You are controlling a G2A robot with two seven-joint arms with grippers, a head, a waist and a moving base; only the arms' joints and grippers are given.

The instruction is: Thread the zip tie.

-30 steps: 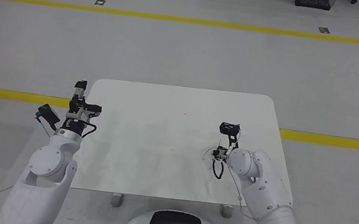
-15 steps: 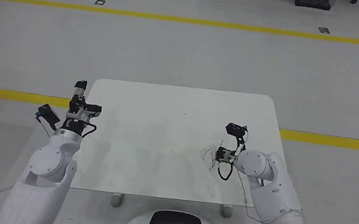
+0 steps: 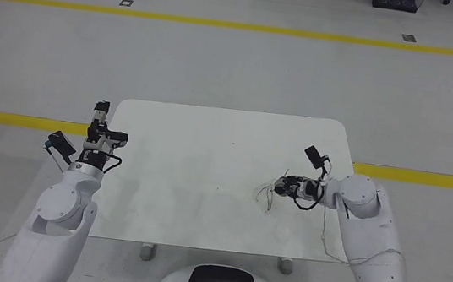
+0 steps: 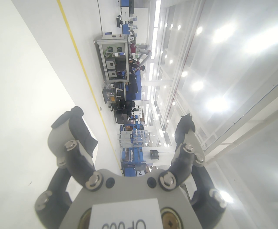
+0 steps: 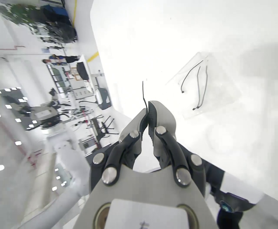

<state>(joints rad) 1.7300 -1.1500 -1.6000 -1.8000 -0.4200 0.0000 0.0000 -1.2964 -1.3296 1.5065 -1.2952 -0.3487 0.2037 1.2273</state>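
My right gripper (image 5: pixel 148 106) is shut on a thin black zip tie (image 5: pixel 143 91), whose end sticks out past the fingertips. In the top view that gripper (image 3: pixel 286 185) slants down above the right part of the white table (image 3: pixel 205 172), pointing toward the middle. Just beside it on the table lies a clear plastic bag (image 5: pixel 202 86) holding three more black zip ties (image 3: pixel 267 195). My left gripper (image 4: pixel 130 121) is open and holds nothing; it points away from the table toward the room. It stands at the table's left edge (image 3: pixel 104 137).
The table's right edge runs close under my right arm. Yellow floor lines run past the table on both sides. Workstations and equipment stand far off in the room behind.
My right arm has swung its wrist outward to the right and turned, so the gripper now slants down and points toward the table's middle. The left arm has not moved.
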